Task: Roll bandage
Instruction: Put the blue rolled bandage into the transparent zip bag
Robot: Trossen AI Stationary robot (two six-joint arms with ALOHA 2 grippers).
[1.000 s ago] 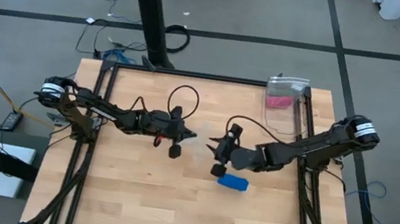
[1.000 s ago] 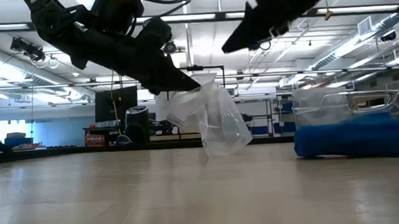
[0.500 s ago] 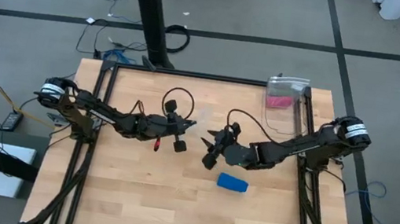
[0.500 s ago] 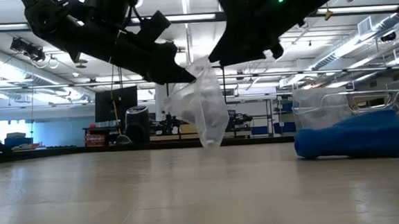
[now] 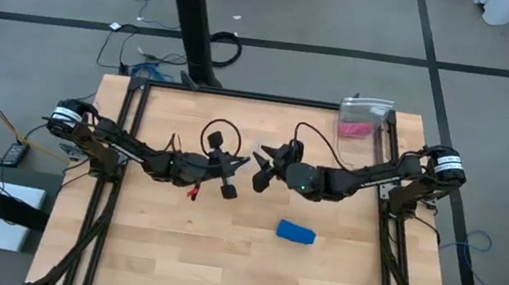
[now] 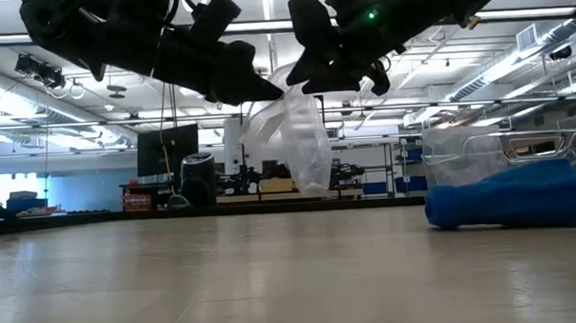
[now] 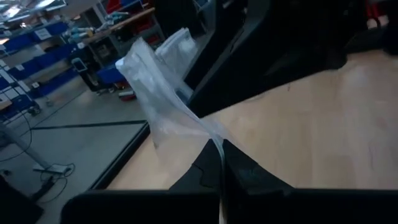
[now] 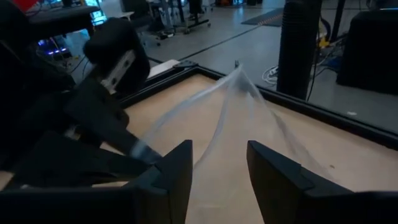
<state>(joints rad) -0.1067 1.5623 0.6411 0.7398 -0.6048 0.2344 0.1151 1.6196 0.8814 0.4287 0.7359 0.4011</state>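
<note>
A clear plastic bag (image 6: 297,141) hangs in the air over the middle of the table; it also shows in the left wrist view (image 7: 163,93) and the right wrist view (image 8: 239,93). My left gripper (image 5: 242,165) is shut on its top. My right gripper (image 5: 259,160) is open and faces the left one, with its fingers (image 8: 177,171) on either side of a stretched strand of the bag; I cannot tell if they touch it. A blue rolled bandage (image 5: 296,232) lies on the table near the right, and shows in the low view (image 6: 516,196). My left gripper pinches the bag's top edge (image 7: 219,144) between its two shut fingers, coming level from the table's left side. The gathered film fans out beyond the fingertips. The bag hangs below the fingertips (image 6: 269,91), clear of the table.
A clear plastic container (image 5: 363,128) with something pink inside stands at the table's far right corner, and shows behind the bandage in the low view (image 6: 498,154). Bare wood lies along the near half of the table (image 5: 217,258).
My right gripper has gone from beside the blue bandage toward the table's far edge and left, up to the bag, and now faces my left gripper. My left gripper has risen a little, and the bag hangs higher and narrower than before.
</note>
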